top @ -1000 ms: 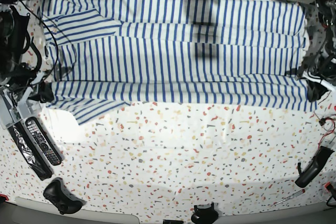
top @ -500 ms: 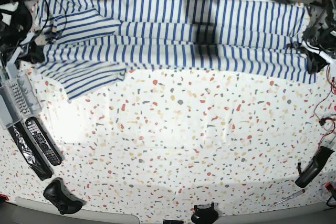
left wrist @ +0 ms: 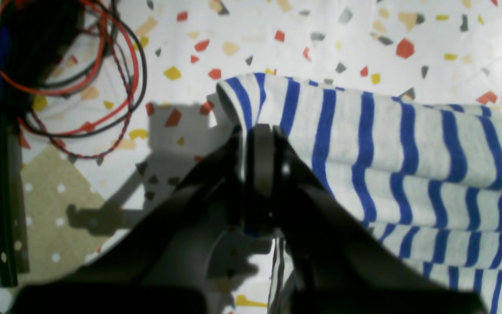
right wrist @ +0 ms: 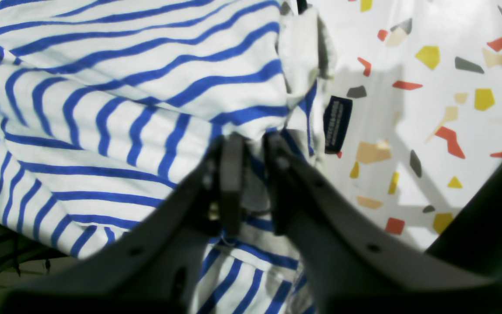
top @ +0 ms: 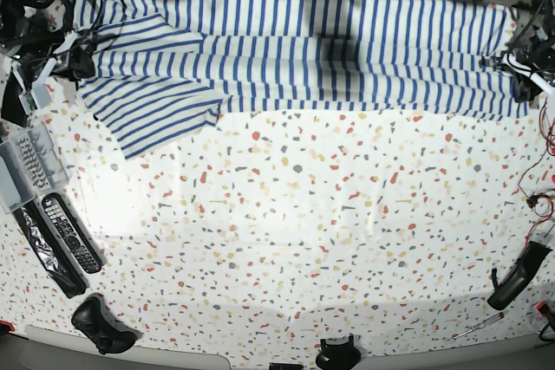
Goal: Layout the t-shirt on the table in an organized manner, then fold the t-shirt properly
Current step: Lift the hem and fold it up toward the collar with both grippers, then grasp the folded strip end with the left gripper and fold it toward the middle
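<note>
The t-shirt (top: 303, 49): stretched along the far edge of the table (top: 286, 240), long axis running side to side. Pinched at one end by left gripper (left wrist: 255, 144), jaws clamped on hem. At the other, right gripper (right wrist: 251, 148) slightly parted, straddling cloth; grip uncertain.

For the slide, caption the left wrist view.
Left gripper pinching the striped t-shirt edge above the speckled table, red and black wires alongside.

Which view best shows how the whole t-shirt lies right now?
The base view: the t-shirt stretches in a folded band across the table's far edge. Each wrist view shows only one end at the left gripper or right gripper.
</note>
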Action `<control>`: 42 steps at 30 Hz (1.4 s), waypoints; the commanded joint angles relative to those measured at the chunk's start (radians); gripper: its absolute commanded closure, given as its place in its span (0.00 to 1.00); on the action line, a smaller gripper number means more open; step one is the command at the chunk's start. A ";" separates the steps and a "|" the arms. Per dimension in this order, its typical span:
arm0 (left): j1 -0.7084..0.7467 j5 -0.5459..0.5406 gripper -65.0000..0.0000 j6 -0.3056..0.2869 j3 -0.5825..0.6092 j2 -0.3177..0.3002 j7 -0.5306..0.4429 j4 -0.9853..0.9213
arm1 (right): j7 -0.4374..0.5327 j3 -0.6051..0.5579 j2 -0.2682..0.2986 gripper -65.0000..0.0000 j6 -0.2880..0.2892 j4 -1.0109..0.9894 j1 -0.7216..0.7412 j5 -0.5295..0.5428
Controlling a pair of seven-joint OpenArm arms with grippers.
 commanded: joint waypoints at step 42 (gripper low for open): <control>0.042 -0.532 0.98 -0.360 -0.012 -0.020 0.129 -0.251 | 0.011 0.013 0.021 0.77 0.001 0.015 0.018 0.132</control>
